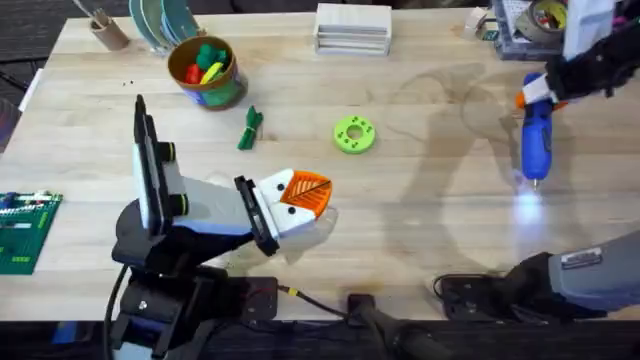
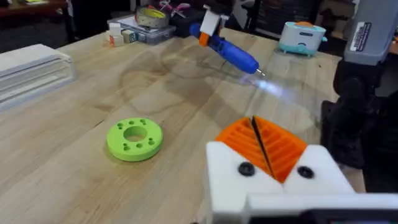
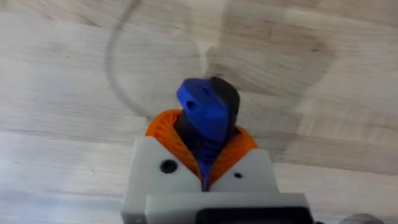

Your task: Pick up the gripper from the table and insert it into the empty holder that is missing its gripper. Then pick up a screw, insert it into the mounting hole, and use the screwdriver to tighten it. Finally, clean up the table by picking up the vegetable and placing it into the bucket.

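Observation:
My right gripper (image 1: 542, 92) is shut on the blue screwdriver (image 1: 535, 140) at the far right. The screwdriver hangs tip-down over the table, its light making a bright patch on the wood. From the right wrist, orange pads (image 3: 165, 134) clamp the screwdriver's blue top (image 3: 204, 111). My left gripper (image 1: 305, 192) lies low near the front middle, shut. Both its white mounts carry orange tips (image 2: 283, 149), each with a dark screw head. The green vegetable (image 1: 250, 128) lies beside the bucket (image 1: 205, 68) at the back left. The loose gripper piece, an empty holder and loose screws are out of view.
A lime-green disc with holes (image 1: 354, 134) sits mid-table, close ahead of the left gripper (image 2: 135, 138). A white box (image 1: 352, 28) and a bin of tape (image 1: 540, 22) line the back edge. At the left edge lies a green circuit board (image 1: 22, 230).

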You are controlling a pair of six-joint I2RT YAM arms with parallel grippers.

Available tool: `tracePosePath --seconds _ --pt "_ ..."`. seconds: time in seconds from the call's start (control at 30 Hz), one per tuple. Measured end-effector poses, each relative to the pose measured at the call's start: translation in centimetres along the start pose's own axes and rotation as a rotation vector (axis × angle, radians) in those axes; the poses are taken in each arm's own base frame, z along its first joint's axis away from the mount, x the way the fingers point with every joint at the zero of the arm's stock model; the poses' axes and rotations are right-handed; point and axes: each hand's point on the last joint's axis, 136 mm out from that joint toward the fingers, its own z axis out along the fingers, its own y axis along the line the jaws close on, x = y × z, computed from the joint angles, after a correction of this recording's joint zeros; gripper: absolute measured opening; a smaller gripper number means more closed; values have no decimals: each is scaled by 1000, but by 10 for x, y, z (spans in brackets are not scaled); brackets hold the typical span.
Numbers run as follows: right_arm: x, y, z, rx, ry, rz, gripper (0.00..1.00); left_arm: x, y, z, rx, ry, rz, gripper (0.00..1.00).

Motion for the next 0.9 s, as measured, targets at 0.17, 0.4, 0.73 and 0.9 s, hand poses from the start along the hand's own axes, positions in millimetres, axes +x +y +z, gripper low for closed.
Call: tracePosePath --seconds 0.17,0.4,0.73,0.9 --pt "-8 1 -35 33 -96 35 29 0 0 0 0 0 0 16" --pt "-13 4 -101 113 -261 38 29 0 0 0 0 0 0 16" --pt "4 22 -194 217 -493 36 29 0 0 0 0 0 0 16" --pt "27 37 -228 269 -607 26 29 0 0 0 0 0 0 16"
